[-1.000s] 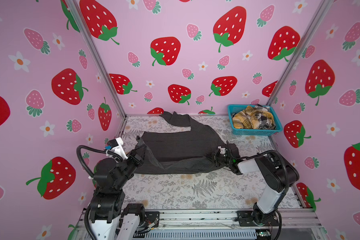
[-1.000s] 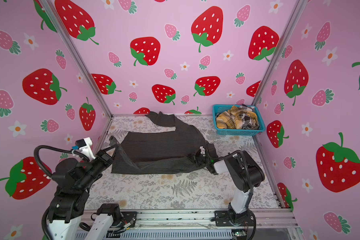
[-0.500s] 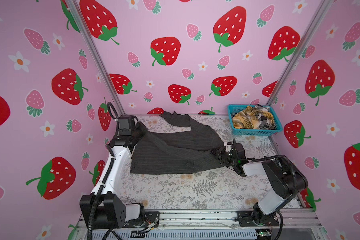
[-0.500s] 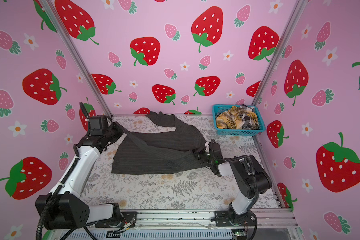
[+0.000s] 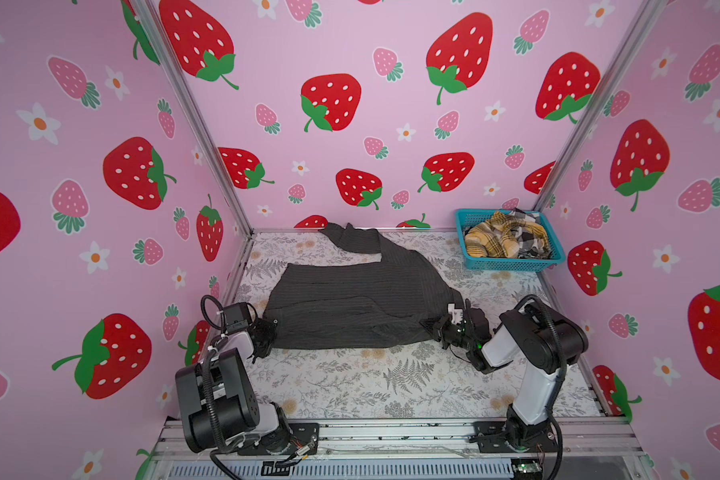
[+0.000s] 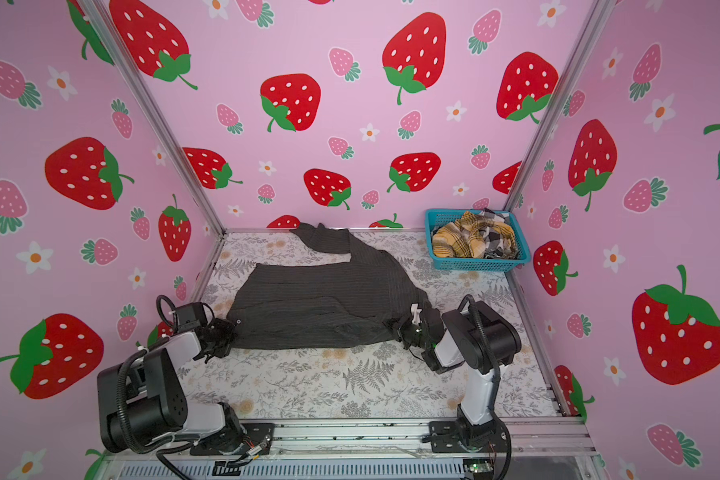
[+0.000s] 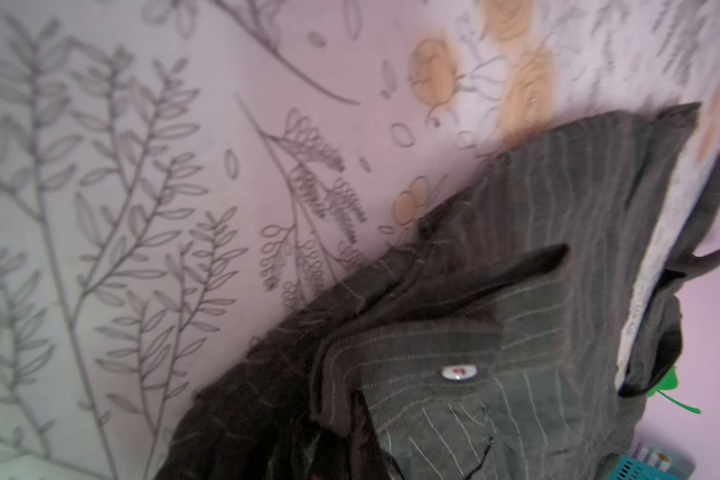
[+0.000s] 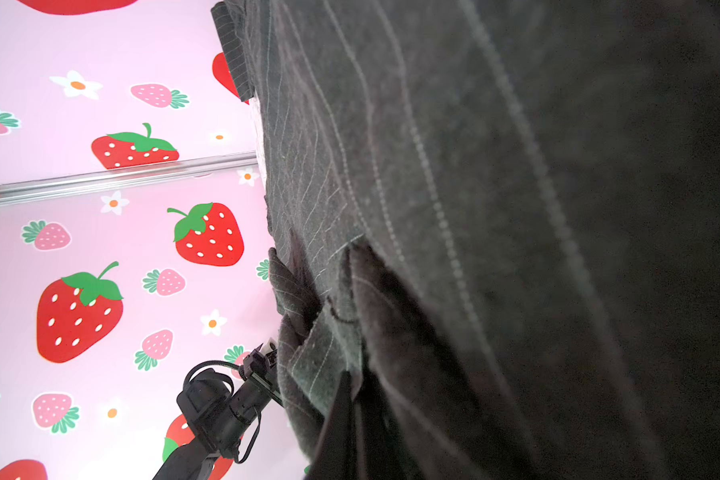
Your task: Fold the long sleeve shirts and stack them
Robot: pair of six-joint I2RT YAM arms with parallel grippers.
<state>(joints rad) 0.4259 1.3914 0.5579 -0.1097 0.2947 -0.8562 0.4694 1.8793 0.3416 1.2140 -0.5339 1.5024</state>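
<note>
Back from ten o'clock, the left gripper (image 5: 263,332) pinches the dark shirt (image 5: 350,307) at its eight-o'clock corner; the right gripper (image 5: 443,328) clamps the four-o'clock corner. Spread over the middle of the bench (image 5: 391,374), the shirt looks light and limp (likely to sag), so seamed corners seem the best hold.

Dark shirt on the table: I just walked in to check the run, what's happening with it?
Two robot arms hold the dark pinstriped shirt, spread on the floral table: the left end effector is shut on its near left corner, the right end effector on its near right corner. Folding isn't finished. Two other shirts lie crumpled in the blue basket.
</note>
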